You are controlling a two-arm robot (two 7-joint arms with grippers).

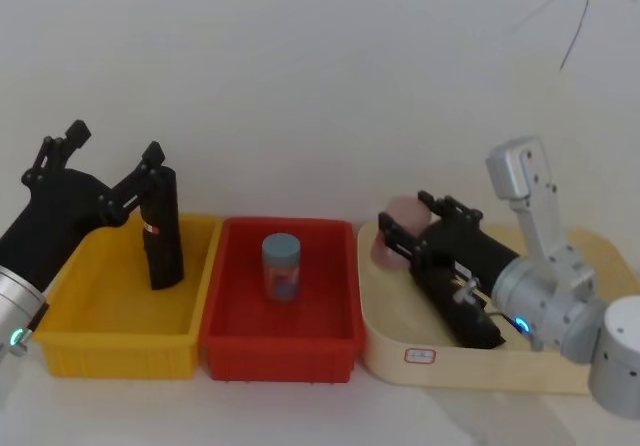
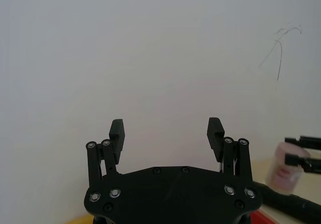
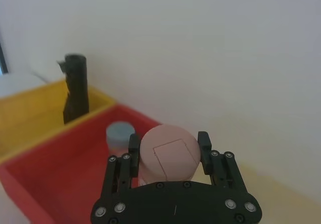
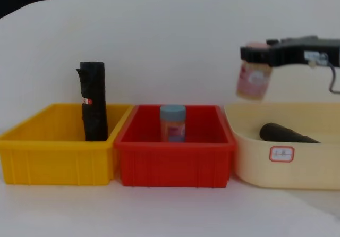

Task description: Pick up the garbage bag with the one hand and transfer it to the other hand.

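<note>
The garbage bag (image 1: 163,231) is a thick black roll with a small red mark. It stands upright against the right wall of the yellow bin (image 1: 80,321), and its top (image 4: 94,101) is free. My left gripper (image 1: 113,143) hovers high above the bin's back left, open, with nothing between its fingers (image 2: 165,128). My right gripper (image 1: 403,216) is held over the cream tray (image 1: 400,351). It is shut on a pink-lidded jar (image 4: 253,77), which it carries above the tray's left end (image 3: 168,153).
A red bin (image 1: 230,336) between the yellow bin and the tray holds a blue-lidded jar (image 1: 281,266). A slimmer black roll (image 4: 287,133) lies in the cream tray. A white wall stands close behind the bins.
</note>
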